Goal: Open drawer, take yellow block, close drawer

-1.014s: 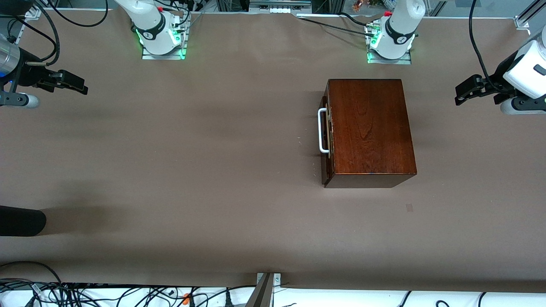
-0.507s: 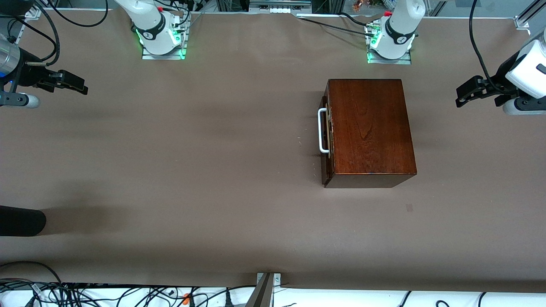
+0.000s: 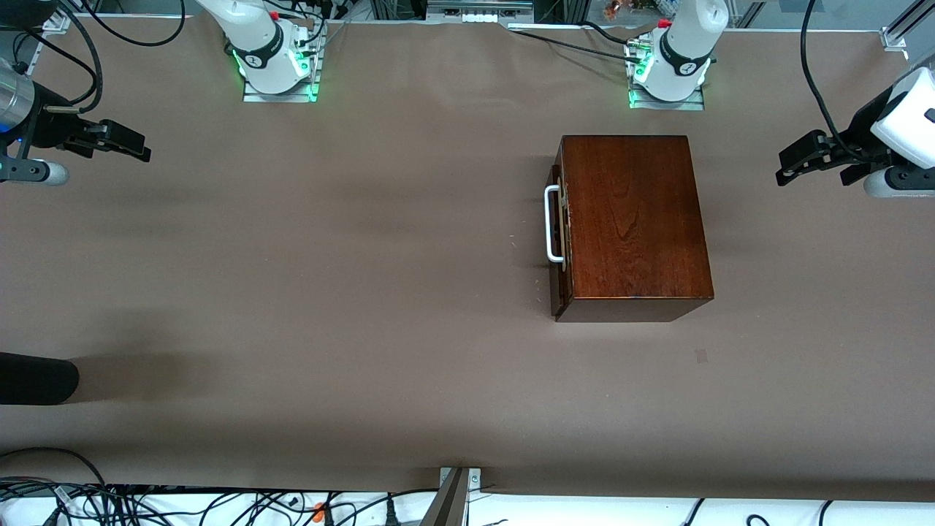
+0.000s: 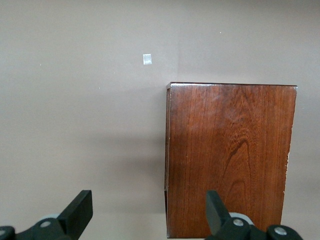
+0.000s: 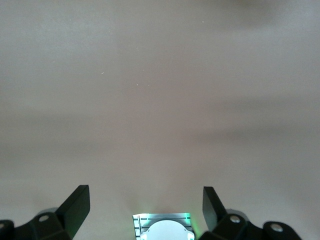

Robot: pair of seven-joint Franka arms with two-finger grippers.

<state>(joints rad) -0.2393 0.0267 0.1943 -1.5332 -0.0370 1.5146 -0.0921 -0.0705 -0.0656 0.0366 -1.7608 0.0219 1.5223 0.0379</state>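
Note:
The dark reddish-brown wooden box [image 3: 632, 226] stands on the table toward the left arm's end. Its drawer [image 3: 559, 241] is shut, and the white U-shaped handle [image 3: 551, 223] faces the right arm's end. The yellow block is hidden. My left gripper [image 3: 783, 166] is open and empty, up over the table at the left arm's end, apart from the box. In the left wrist view [image 4: 148, 205] the box top [image 4: 230, 155] shows below it. My right gripper [image 3: 142, 151] is open and empty over the right arm's end, and it also shows in the right wrist view [image 5: 145, 200].
A small pale mark [image 3: 701, 356] lies on the brown table [image 3: 365, 256] nearer the front camera than the box. A dark rounded object [image 3: 36, 378] juts in at the right arm's end. The right arm's base [image 5: 162, 227] shows under the right gripper.
The left arm's wrist has shifted slightly, and its gripper has barely moved. The right arm, the box and the drawer have not moved.

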